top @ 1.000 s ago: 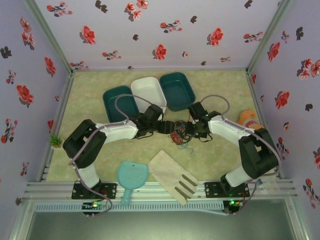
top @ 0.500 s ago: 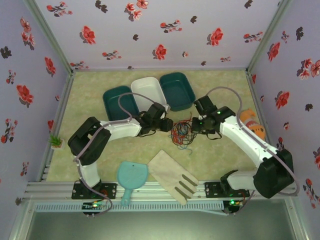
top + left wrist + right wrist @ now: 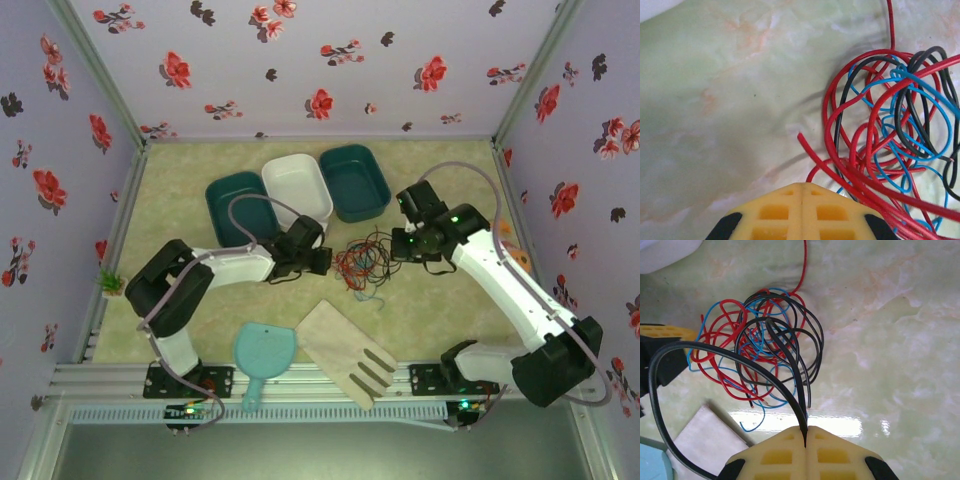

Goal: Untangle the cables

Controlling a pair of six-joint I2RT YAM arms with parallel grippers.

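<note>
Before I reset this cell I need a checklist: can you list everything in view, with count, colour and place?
Thin cables: three, red, black and blue, tangled in the middle of the marbled green table.
Plastic bins: three, two teal flanking one white, far side.
Plastic dustpan: one, light blue, near edge.
Slotted wooden board: one, pale wood, right of the dustpan.
Rounded orange object: one, right edge, partly hidden.
Plant sprig: one, green, left wall.
Left gripper: one, yellow fingers, shut beside red strands.
Right gripper: one, yellow fingers, shut on the black cable.
</note>
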